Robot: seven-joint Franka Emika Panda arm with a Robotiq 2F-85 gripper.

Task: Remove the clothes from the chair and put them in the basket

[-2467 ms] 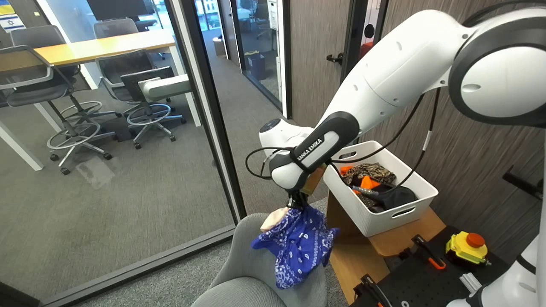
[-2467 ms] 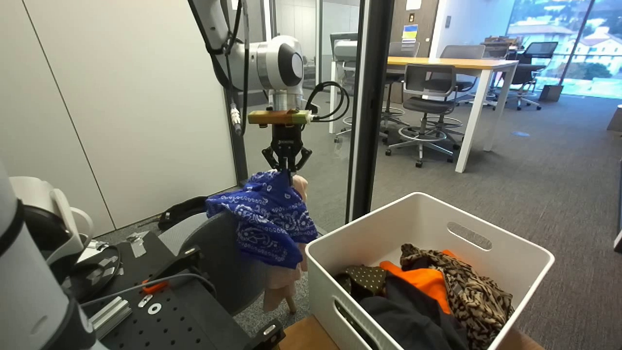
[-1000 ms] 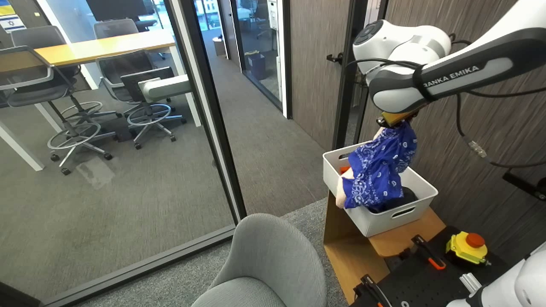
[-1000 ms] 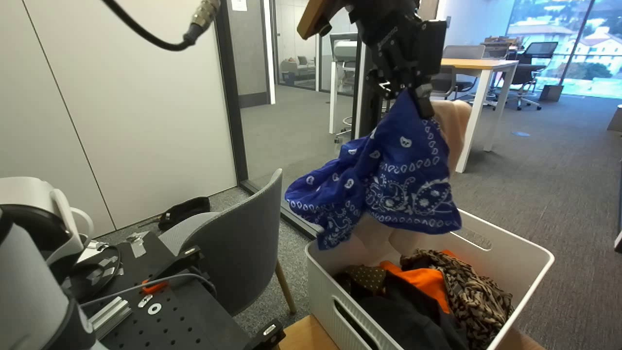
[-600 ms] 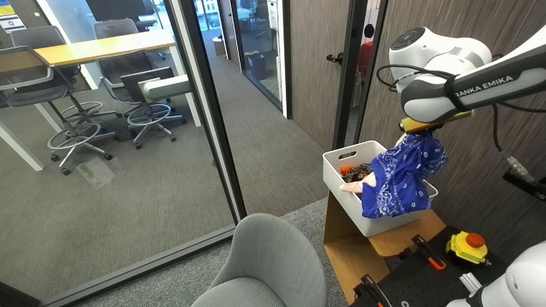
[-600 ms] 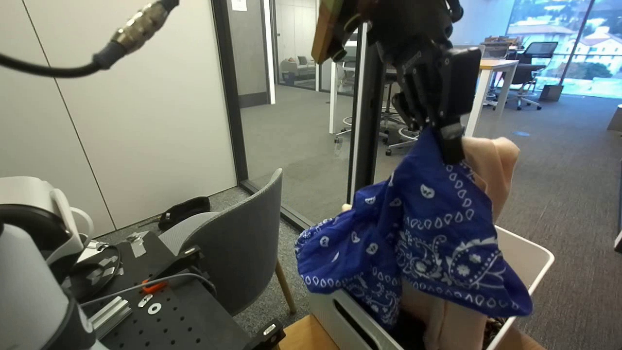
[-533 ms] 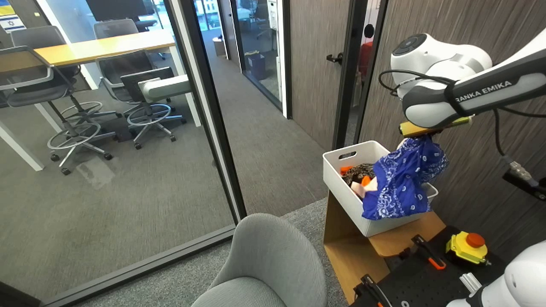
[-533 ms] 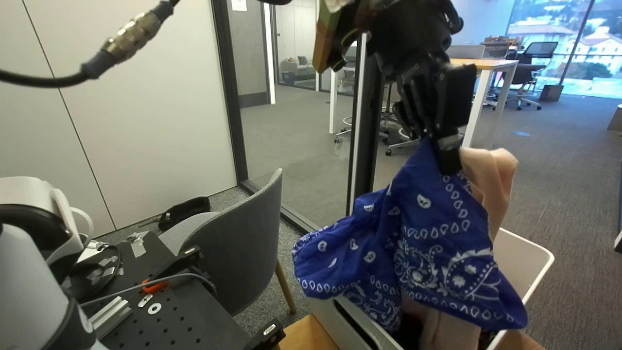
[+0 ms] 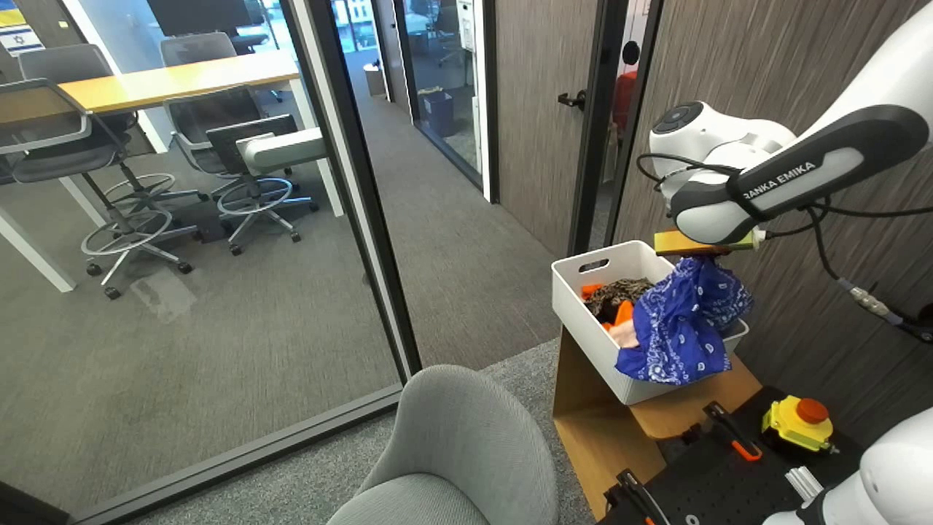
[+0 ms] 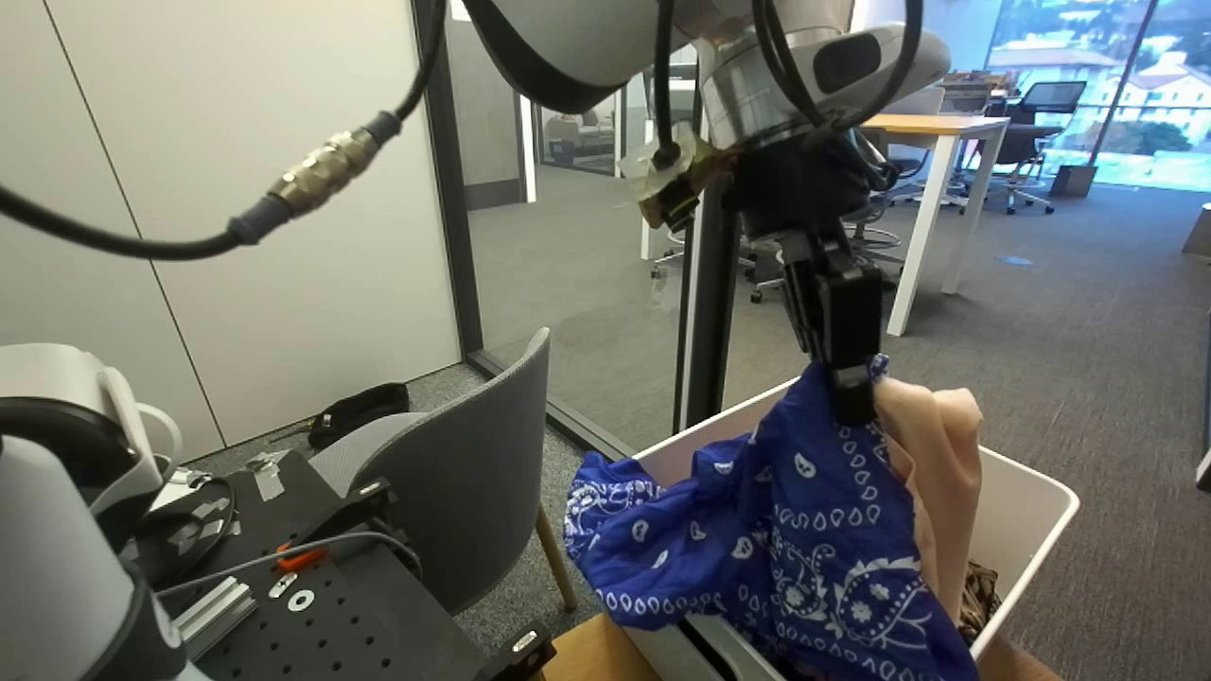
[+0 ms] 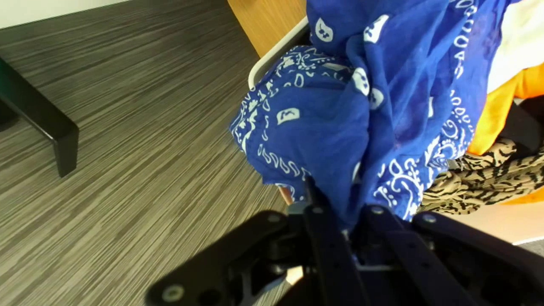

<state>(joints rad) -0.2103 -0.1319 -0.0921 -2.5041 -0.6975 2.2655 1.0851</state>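
In an exterior view, the left half is taken up by a glass partition [image 9: 357, 182]; thru it, at far left, a wood-topped table [image 9: 182, 76] is seen w/ office chairs [image 9: 211, 117] set round it. The white robot arm [image 9: 802, 175] is extended in from the right, w/ its wrist bent downward. A grey chair [image 9: 474, 430] is placed near, approx. ctr. To its right a wooden stand [image 9: 692, 408] is positioned, w/ a blk perforated board [image 9: 711, 477] just beside it at near right. On the stand a white basket [image 9: 594, 343] is set. Task item: a blue bandana [image 10: 795, 539] w/ white paisley print is suspended over the basket, the near end of which is largely hidden by it; whether the rim is touched can't be told. In an exterior view a peach cloth [image 10: 937, 463] is hung just right of it, partly hidden behind it. By the gripper [image 11: 344, 216] the bandana's top is pinched tight btwn the fingers, per the wrist view; whether the peach cloth is also caught can't be told. In the basket, a tan-&-blk print cloth [image 11: 480, 182] & an orange cloth [image 11: 495, 117] are heaped. On the board a yellow box [image 9: 791, 426] is set w/ a red button [image 9: 811, 410] on top.
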